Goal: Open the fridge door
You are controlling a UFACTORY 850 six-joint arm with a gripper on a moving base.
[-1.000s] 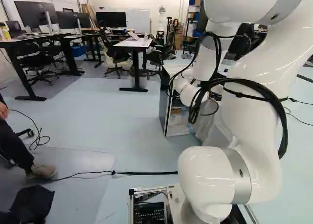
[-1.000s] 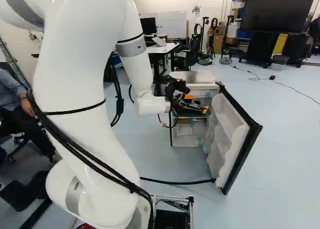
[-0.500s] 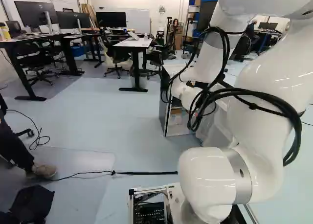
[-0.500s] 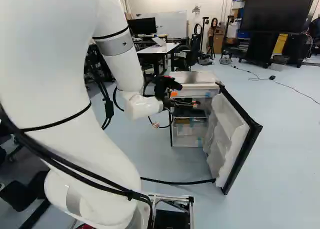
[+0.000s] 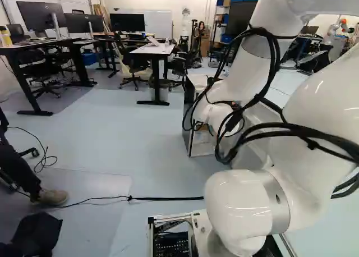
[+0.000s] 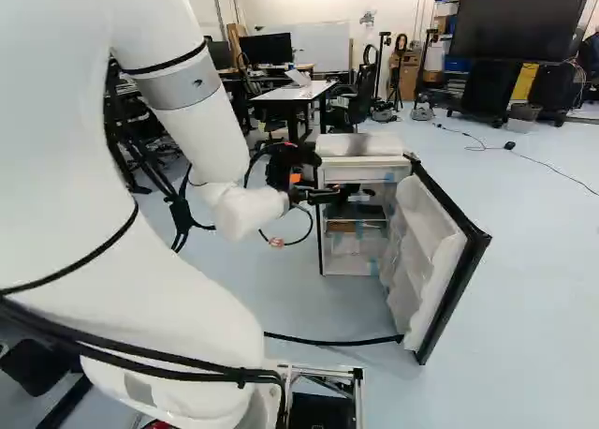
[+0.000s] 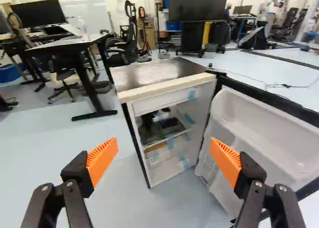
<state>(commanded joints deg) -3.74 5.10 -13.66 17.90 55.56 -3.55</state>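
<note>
My gripper [image 6: 328, 195] is in front of the fridge's left part in the right base view. In the wrist view the gripper [image 7: 163, 161] stands open, its orange pads wide apart with nothing between them. The small fridge [image 7: 164, 83] is ahead of it, with items on the inner shelf. Its door [image 6: 432, 260] stands wide open, swung out to the right of the cabinet in the right base view. In the wrist view the door's white inner side [image 7: 264, 133] lies ahead of and beside one finger, apart from it. The arm hides much of the fridge in the left base view.
A white-topped desk [image 5: 155, 49] with office chairs stands beyond the fridge. A black cable [image 6: 328, 341] crosses the floor between base and fridge. A large screen [image 6: 517, 22] stands far back. Another robot [image 7: 273, 4] is in the distance. A person's foot [image 5: 51, 197] rests at the left.
The arm has drawn the gripper back and leftward in the right base view, away from the fridge's interior. The door and cabinet have not moved, nor has the base.
</note>
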